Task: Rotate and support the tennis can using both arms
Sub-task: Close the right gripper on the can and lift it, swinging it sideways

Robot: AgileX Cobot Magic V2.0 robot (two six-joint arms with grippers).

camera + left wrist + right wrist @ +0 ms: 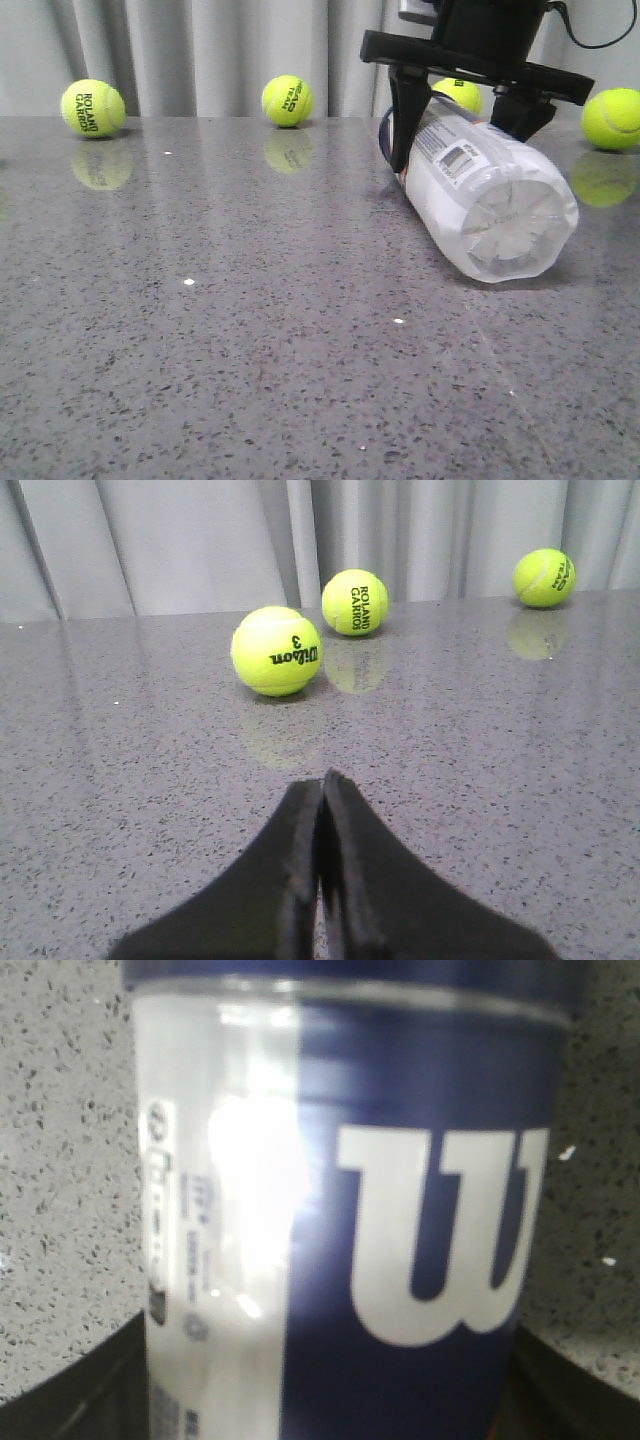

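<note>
Front view: grey speckled table (250,330), grey curtain (200,50) behind. Tennis can (480,195) lying on its side at right, ribbed clear base toward camera, barcode uppermost, white label along the barrel. Right gripper (462,125) reaching down from above, closed on the can near mid-length; one dark finger (408,120) against the can's left flank, the other at its upper right side; contact firmness not determinable. Tennis balls along the far edge: "ROLAND GARROS" ball (93,108) at far left, second ball (287,100) toward centre, third (456,95) partly hidden behind gripper, fourth (612,118) at far right. Left wrist view: left gripper (322,790) pressed together, holding nothing, low over bare tabletop; Wilson 3 ball (276,650) ahead. Right wrist view: can filling frame, navy band with large white "W" (440,1240), strong glare on clear plastic.
</note>
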